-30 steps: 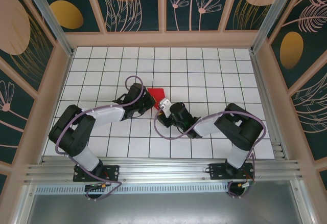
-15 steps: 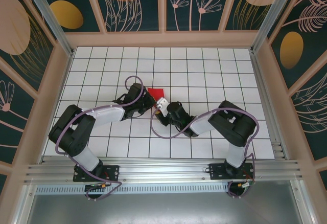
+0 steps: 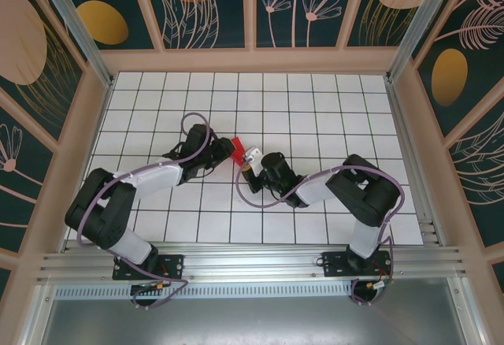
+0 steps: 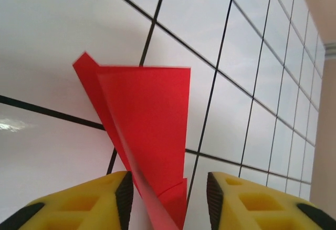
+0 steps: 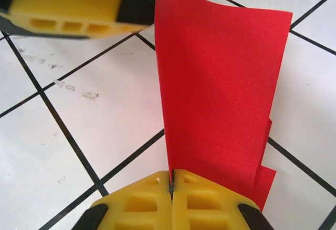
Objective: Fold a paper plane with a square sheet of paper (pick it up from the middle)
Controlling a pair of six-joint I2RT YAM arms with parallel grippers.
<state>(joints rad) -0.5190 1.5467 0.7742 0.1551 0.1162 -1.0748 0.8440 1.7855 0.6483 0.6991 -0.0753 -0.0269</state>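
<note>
Right pincer [image 5: 171, 180] is clamped tight on the folded red paper [image 5: 220, 83], which runs lengthwise straight ahead of it. Left pincer [image 4: 168, 198] straddles the opposite end, jaws apart, gripping nothing.

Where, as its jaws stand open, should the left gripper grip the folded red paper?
The paper at its folded ridge nearest the left gripper, approached straight ahead: it stands edge-on between the fingers, while the right gripper pinches the far end.
</note>
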